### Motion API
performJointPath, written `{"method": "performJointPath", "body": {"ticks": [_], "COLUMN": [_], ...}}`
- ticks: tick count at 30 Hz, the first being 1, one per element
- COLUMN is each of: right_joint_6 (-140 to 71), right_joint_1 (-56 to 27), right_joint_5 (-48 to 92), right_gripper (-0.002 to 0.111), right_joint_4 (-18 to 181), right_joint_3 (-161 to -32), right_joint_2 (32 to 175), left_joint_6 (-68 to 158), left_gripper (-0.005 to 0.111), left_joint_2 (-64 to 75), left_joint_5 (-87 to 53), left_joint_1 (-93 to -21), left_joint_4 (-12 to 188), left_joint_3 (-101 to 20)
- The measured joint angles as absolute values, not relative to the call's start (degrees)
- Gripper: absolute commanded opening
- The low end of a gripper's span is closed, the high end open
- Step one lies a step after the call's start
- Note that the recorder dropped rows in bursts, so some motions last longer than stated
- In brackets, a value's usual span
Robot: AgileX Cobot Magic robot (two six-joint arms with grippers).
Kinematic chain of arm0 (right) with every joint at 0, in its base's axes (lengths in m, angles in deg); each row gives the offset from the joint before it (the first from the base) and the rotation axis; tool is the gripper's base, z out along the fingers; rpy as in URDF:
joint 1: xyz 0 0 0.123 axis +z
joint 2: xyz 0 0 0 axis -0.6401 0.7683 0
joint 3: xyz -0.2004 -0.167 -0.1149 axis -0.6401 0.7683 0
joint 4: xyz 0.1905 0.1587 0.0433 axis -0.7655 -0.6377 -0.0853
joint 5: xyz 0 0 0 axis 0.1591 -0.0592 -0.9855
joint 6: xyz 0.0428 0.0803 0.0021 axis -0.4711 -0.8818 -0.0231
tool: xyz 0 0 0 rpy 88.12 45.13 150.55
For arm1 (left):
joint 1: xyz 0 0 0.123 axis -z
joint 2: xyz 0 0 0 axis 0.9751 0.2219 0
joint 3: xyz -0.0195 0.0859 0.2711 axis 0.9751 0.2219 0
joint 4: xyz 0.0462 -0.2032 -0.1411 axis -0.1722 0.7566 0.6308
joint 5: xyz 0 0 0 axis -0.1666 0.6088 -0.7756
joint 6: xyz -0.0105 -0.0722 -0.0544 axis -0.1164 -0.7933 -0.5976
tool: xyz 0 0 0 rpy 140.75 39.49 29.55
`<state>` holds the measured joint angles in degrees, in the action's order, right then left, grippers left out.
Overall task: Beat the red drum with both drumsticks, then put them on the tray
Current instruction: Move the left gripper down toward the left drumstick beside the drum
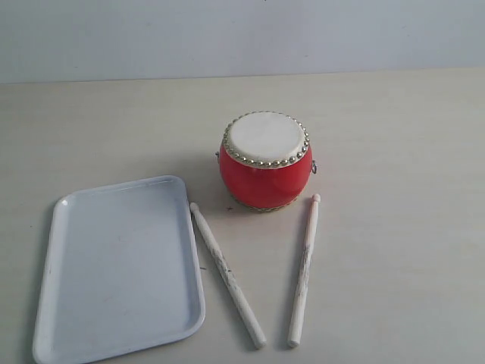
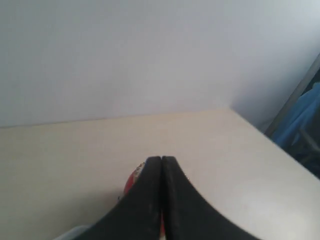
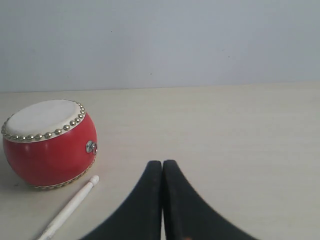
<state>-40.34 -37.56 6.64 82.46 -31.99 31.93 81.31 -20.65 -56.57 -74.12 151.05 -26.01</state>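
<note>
The red drum (image 1: 266,161) stands upright mid-table, cream skin up. Two pale drumsticks lie on the table in front of it: one (image 1: 226,274) beside the tray's right edge, the other (image 1: 305,269) further right, knobbed tips toward the drum. The white tray (image 1: 121,269) lies flat at the front left with nothing on it. Neither arm shows in the exterior view. My left gripper (image 2: 162,159) is shut and holds nothing; a sliver of the red drum (image 2: 134,179) peeks out behind its fingers. My right gripper (image 3: 162,162) is shut with nothing in it, to the right of the drum (image 3: 49,142) and one drumstick (image 3: 70,207).
The pale table (image 1: 394,152) runs back to a plain light wall (image 1: 242,34). In the left wrist view the table's far corner (image 2: 232,109) shows, with blue and dark shapes (image 2: 300,125) beyond its edge.
</note>
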Motion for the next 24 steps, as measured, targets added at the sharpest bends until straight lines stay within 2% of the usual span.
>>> {"method": "performJointPath", "body": {"ticks": [4, 14, 20, 24], "right_joint_6": [-40.34, -40.34, -40.34, -40.34], "right_joint_1": [-37.56, -37.56, -37.56, -37.56], "right_joint_5": [6.64, 6.64, 6.64, 6.64], "right_gripper": [0.000, 0.000, 0.000, 0.000], "right_joint_4": [82.46, 82.46, 82.46, 82.46], "right_joint_3": [-31.99, -31.99, -31.99, -31.99], "right_joint_2": [31.93, 31.93, 31.93, 31.93], "left_joint_6": [79.27, 52.27, 26.00, 17.53], "left_gripper": [0.000, 0.000, 0.000, 0.000], "left_joint_2": [-15.57, 1.81, 14.89, 19.54], "left_joint_5": [-52.76, -35.99, -50.01, -59.34], "left_joint_1": [-68.75, -42.51, -39.52, -37.95], "left_joint_4": [143.26, 117.48, 96.32, 89.21], "left_joint_3": [-26.10, -28.14, -37.55, -42.82]}}
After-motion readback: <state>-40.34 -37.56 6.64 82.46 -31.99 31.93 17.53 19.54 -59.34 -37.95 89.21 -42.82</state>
